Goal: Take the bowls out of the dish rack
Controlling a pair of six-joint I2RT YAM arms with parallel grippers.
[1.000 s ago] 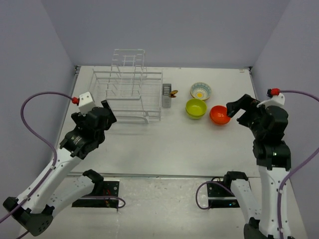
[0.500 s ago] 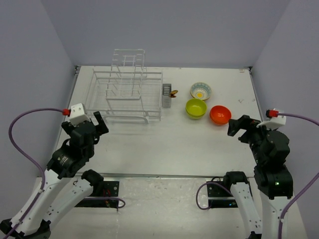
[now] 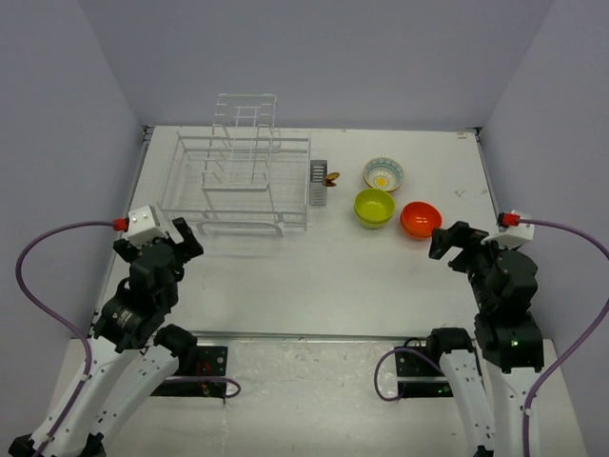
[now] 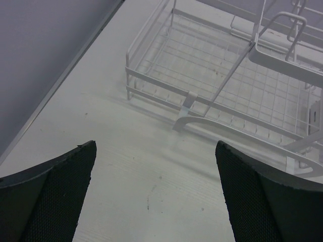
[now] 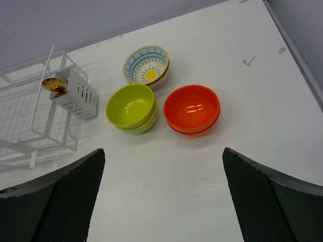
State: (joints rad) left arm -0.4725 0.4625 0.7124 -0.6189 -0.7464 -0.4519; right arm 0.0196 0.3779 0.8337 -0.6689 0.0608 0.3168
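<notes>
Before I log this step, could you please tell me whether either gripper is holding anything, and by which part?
Nothing is held: the left gripper and the right gripper both stand open and empty, clear of the bowls.

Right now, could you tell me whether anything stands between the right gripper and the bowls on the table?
Nothing visible does. The right gripper is open, with only bare table between it and the orange bowl. The lime-green bowl sits beside that one, and the patterned bowl lies behind both.
</notes>
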